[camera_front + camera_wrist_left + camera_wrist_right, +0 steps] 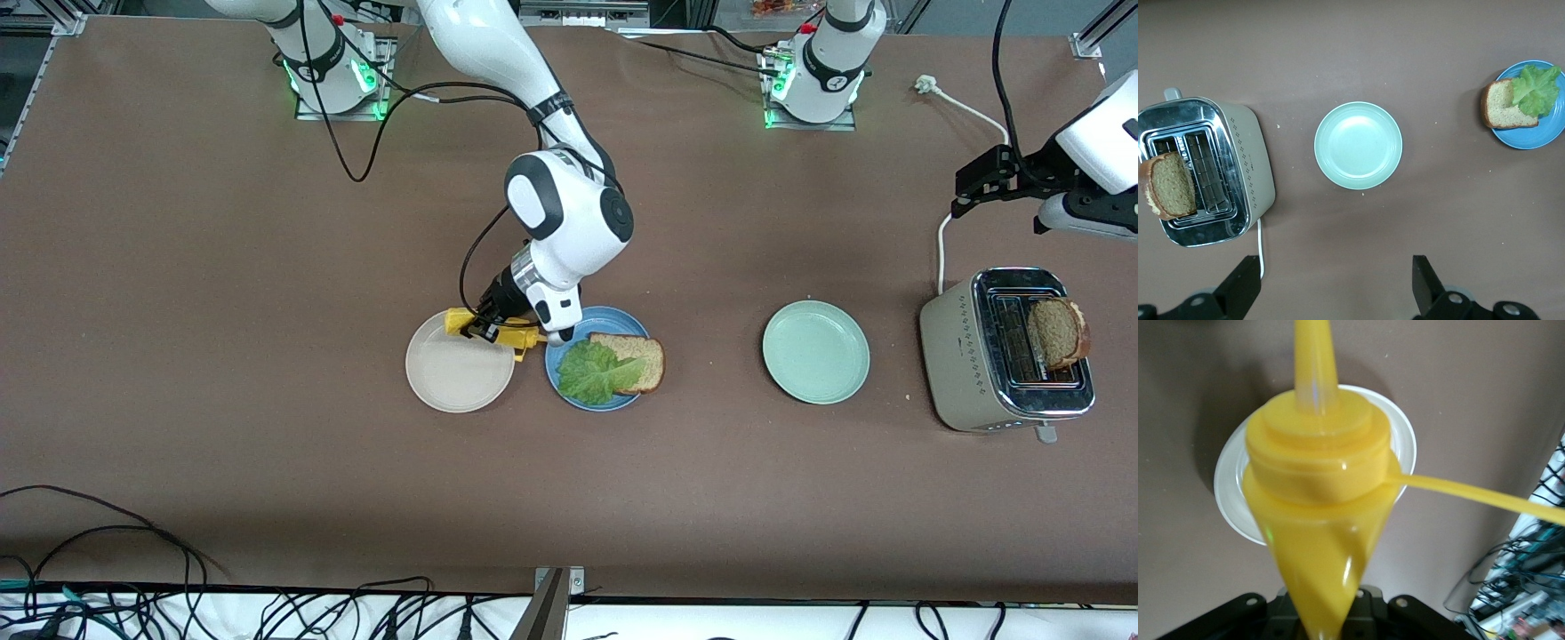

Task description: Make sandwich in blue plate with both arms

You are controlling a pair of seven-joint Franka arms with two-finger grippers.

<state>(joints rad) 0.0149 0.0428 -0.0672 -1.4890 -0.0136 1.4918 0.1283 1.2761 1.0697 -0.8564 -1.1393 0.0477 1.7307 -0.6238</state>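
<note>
On the bench, the blue plate (569, 391) carries one bread slice (638, 356) with a lettuce leaf (596, 372) lapped over it, ready for sauce. The right end effector (491, 327) pinches a yellow squeeze bottle (498, 331), tipped over the gap between the beige plate (458, 369) and the blue one. Toward the left arm's end, a second slice (1058, 333) stands in the toaster (956, 356). Above it, the left end effector (1335, 293) waits, fingers spread.
</note>
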